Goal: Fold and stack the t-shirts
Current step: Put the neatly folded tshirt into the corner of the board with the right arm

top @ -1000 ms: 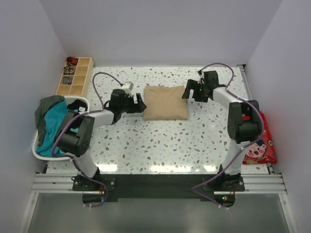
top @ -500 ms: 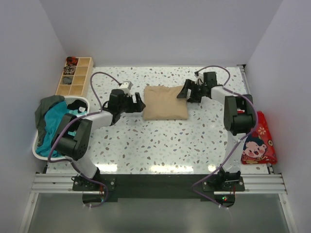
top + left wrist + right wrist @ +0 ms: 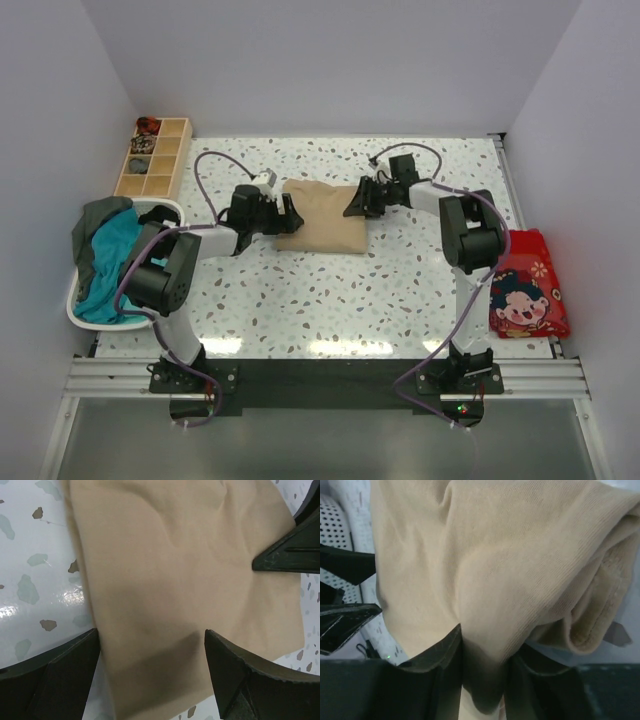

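Fingers (image 3: 437,675) of the right gripper (image 3: 358,205) are pinching a fold at the 2 o'clock corner of the sandy-beige t-shirt (image 3: 320,222), which is lying folded on the table (image 3: 330,300) toward 12 o'clock. At the table's 9 o'clock, the teal t-shirt (image 3: 110,250) and the dark grey-green t-shirt (image 3: 95,220) are spilling from the white basket (image 3: 165,209). The left gripper (image 3: 288,215) is sitting wide open at the beige shirt's 9 o'clock edge

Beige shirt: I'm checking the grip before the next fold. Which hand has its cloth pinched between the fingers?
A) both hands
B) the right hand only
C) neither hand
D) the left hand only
B: in the right wrist view the beige shirt is bunched and squeezed inside the right hand, while the left hand stands open over flat cloth.
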Controlling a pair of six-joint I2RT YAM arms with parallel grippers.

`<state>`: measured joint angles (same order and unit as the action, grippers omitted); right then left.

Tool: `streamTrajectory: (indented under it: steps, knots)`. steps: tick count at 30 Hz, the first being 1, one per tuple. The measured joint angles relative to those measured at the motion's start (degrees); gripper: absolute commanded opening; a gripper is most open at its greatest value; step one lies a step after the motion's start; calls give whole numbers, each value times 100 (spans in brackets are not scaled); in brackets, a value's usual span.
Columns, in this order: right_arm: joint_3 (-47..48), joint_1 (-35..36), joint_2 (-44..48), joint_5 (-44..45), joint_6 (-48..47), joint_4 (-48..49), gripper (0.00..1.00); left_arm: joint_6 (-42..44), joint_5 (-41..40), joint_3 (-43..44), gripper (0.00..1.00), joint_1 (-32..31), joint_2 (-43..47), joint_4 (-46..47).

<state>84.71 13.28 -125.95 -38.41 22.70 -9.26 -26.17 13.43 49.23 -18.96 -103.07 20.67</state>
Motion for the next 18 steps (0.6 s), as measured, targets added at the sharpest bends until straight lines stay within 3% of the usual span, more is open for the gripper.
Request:
streamTrajectory:
  steps: [1, 2, 9, 18]
  knots:
    - [-7, 31, -98, -103, 125, 76, 5, -2, 11, 0, 88, 0, 0, 15]
    - [-9, 57, -166, -177, 223, 177, 0, -4, 17, 0, 88, 0, 0, 26]
    - [271, 72, -293, 168, 629, 116, 0, -24, 138, 0, 88, 0, 13, 105]
    - [1849, -361, -341, 2905, 260, -1172, 0, -24, 459, 0, 88, -13, 321, 129]
